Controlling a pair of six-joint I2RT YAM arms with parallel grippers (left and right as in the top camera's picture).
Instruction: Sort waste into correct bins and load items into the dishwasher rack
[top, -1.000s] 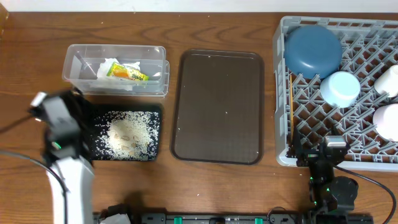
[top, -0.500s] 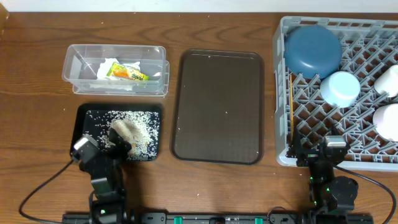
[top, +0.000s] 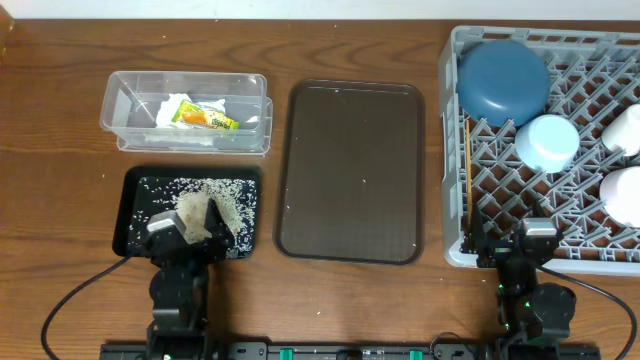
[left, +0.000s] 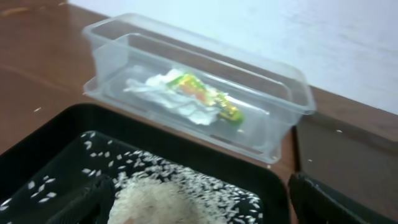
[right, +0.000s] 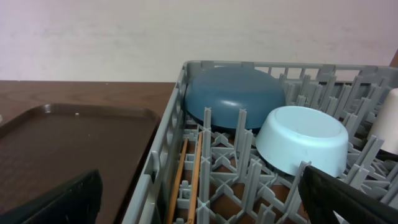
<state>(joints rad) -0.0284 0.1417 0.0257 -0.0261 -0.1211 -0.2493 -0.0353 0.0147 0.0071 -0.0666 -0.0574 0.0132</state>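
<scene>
Rice piled in black tray, just below my left fingers, spread wide, empty. Right fingers spread too, over rack's front edge. I'd lift straight, avoid tray rim.

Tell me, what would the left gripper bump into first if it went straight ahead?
Probably the clear tub, ahead of the left gripper; the rice in the black tray lies below.
</scene>
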